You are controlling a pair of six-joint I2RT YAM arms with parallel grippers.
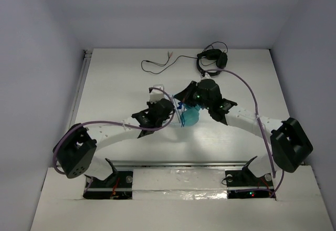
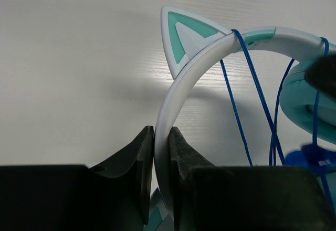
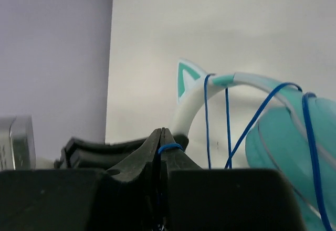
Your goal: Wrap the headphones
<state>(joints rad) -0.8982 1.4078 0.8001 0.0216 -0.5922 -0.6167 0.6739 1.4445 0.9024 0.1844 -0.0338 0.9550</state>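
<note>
Gripping the pale headband [image 2: 176, 92] of the teal cat-ear over-ear headphones [image 1: 190, 117] mid white table [image 1: 121, 84], the left fingers [image 2: 131, 157] are clamped tight, right fingers [image 3: 139, 157] pinched closed on its thin dark blue cable [image 3: 169, 147].

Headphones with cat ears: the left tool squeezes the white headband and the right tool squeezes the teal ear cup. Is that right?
Not quite. The right tool squeezes the thin blue cable, not the teal ear cup. The right wrist view shows this. The rest is right: on the headphones, the left tool squeezes the white headband.
</note>
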